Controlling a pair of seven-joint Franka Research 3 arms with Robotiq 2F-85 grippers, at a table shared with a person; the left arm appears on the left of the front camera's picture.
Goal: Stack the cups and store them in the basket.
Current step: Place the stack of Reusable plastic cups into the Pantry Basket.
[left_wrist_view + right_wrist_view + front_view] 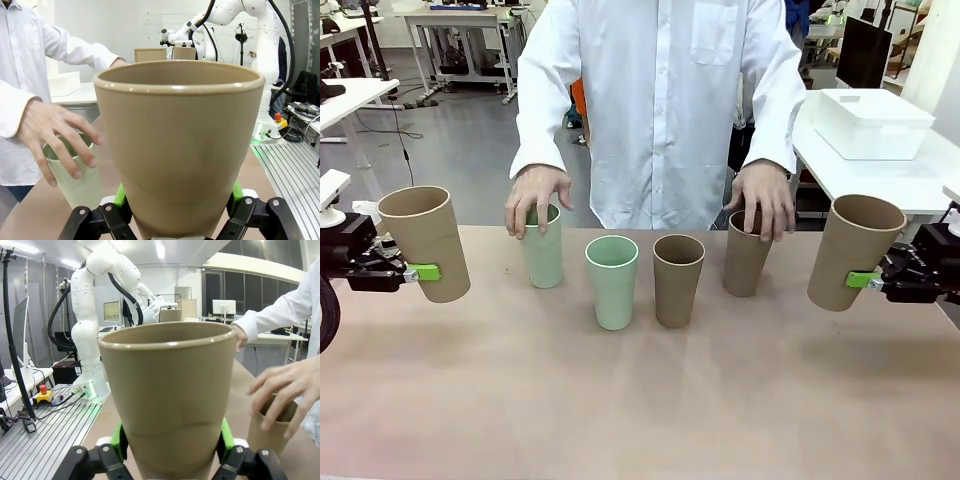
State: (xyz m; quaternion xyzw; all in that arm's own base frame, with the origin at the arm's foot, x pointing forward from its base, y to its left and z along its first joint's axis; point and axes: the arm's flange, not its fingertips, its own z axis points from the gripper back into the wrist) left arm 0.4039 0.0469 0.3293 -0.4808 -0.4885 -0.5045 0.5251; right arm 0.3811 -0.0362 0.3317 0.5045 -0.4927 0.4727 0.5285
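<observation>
My left gripper is shut on a tan cup, held tilted above the table's left edge; the same cup sits between the green pads. My right gripper is shut on another tan cup at the right edge, and up close that cup stands mouth-up between the jaws. Between them stand several upright cups: a mint one under the person's hand, a mint one, a tan one, and a tan one under the other hand. The white basket rests on a side table, far right.
The person in a white shirt stands at the far edge with both hands on the outer cups. The near half of the tan table is bare. A white side table lies behind my right arm.
</observation>
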